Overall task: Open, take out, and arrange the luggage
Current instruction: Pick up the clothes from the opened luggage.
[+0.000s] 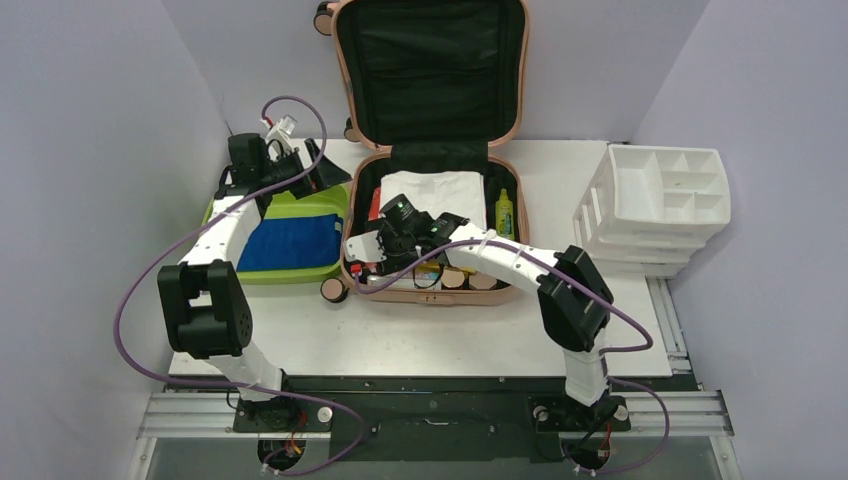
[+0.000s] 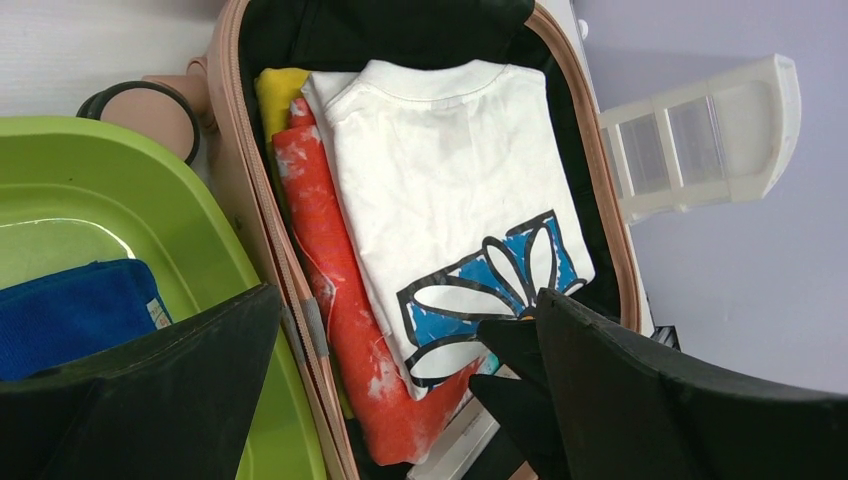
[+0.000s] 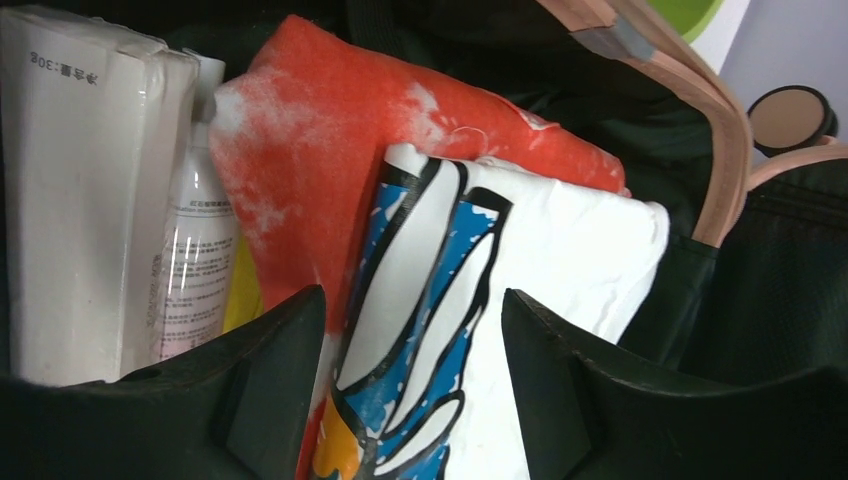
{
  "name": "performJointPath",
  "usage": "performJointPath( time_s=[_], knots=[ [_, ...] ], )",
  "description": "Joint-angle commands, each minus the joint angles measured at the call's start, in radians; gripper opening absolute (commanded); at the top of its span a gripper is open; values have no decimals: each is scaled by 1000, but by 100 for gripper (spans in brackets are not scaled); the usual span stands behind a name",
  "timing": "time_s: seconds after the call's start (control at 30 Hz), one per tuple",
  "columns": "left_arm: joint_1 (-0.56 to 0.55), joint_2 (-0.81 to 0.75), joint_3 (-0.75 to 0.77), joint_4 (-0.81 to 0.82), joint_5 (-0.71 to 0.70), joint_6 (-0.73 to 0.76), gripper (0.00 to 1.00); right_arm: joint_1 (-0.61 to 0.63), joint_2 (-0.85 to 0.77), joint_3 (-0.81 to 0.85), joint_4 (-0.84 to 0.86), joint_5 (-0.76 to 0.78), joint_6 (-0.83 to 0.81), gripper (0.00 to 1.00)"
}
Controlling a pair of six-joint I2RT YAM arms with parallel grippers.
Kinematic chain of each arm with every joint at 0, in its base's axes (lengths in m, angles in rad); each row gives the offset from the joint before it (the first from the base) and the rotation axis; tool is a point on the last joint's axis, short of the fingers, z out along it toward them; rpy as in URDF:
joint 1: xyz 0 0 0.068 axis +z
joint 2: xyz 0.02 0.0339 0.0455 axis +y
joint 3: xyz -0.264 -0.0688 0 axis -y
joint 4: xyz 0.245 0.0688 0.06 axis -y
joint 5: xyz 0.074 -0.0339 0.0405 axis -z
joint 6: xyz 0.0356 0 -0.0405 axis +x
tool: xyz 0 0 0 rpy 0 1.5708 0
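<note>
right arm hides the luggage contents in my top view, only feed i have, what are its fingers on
Observer: The right gripper straddles the folded edge of the white t-shirt, one finger on each side. It isn't pinching the shirt yet.
Operator: anything under that shirt
Observer: An orange cloth lies beside and partly under it in the luggage.
Operator: left gripper holding anything
Observer: No, the left gripper is open with nothing between its fingers.
</note>
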Motion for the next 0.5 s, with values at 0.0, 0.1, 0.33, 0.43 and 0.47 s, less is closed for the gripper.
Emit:
performJointPath(
  time_s=[0.0,0.1,0.33,0.43,0.47],
  knots=[
    [8,-14,-2,79,24,-40,96,18,26,41,39,62,-2,60],
    [8,-19,-17,105,29,-57,96,19,45,46,66,93,6,58],
    [8,-24,-36,125,33,-71,96,18,63,74,58,97,14,54],
    [8,-22,-44,133,35,-75,96,19,71,92,54,100,23,53],
    [9,-22,-46,133,36,-75,96,18,73,106,50,97,31,53]
  ],
)
